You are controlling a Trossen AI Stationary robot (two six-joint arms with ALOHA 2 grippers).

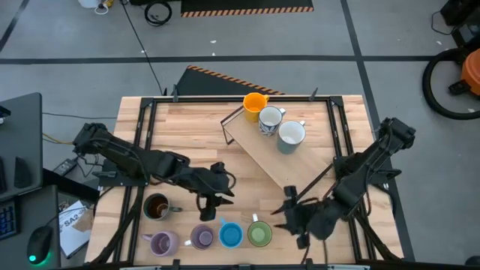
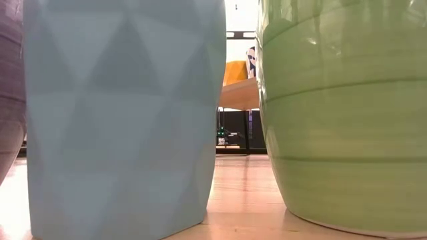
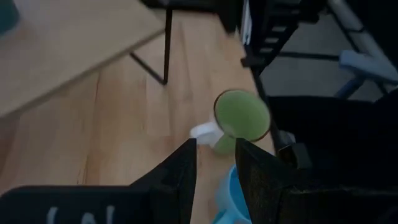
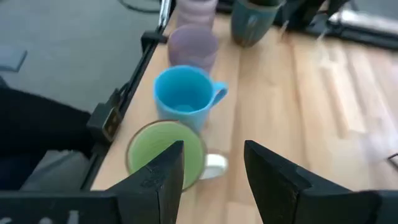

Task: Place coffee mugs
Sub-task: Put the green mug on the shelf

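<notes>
High view: three mugs sit on the shelf up top, five low in frame. Right gripper part-open, empty, over green mug (likely next grab); left gripper part-open, empty.

Three mugs on raised shelf

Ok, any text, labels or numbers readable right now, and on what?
"SA2", partly legible: white paper on the floor left of the table.
Dark pattern on the white mug on the raised board: too small to read.
White marks on the left gripper's body: blurred.
</notes>
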